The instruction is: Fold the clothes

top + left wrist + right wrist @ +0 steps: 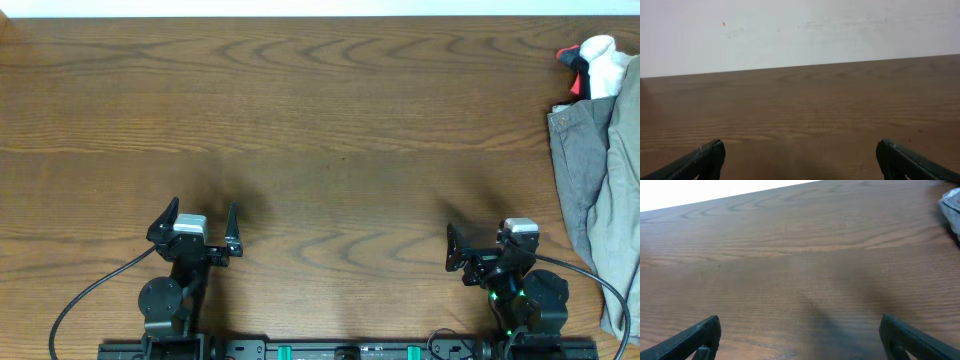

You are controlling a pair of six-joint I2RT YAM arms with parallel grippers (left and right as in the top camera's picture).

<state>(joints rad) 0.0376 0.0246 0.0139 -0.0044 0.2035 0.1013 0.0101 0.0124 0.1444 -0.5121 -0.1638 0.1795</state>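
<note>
Open table [330, 120] centre and left; clothes [620, 210] along right edge.

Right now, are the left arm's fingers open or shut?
Open. The left arm's fingers stand far apart at the wrist view's bottom corners, with only bare table between them, and nothing is held.

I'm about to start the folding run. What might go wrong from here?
The shorts lie bunched against a darker grey garment at the right edge of the table, so the open right hand may grab the wrong cloth or both. They run partly out of the overhead view; a pull might drop them off the table.
</note>
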